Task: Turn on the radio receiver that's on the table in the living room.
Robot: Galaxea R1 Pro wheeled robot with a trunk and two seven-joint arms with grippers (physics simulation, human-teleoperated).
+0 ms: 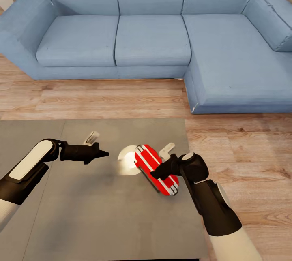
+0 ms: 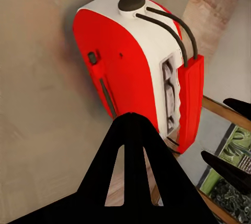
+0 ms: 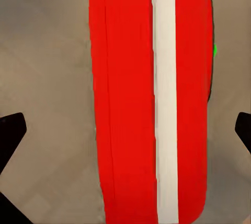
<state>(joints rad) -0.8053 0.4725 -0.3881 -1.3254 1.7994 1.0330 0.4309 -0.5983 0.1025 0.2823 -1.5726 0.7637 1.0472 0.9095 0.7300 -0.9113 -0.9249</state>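
The radio receiver lies on the grey table, right of its middle. It is red with white bands. In the left wrist view the radio receiver shows its dark round knob, thin handle and grille slots. My right gripper hangs open just over it. In the right wrist view its fingertips stand wide on either side of the radio receiver, apart from it; a green dot shows at the radio's edge. My left gripper is shut and empty, pointing at the radio from a short way left.
A blue L-shaped sofa stands beyond the table across a strip of light wood floor. The table's right edge runs close to the radio. A bright glare lies on the tabletop beside the radio.
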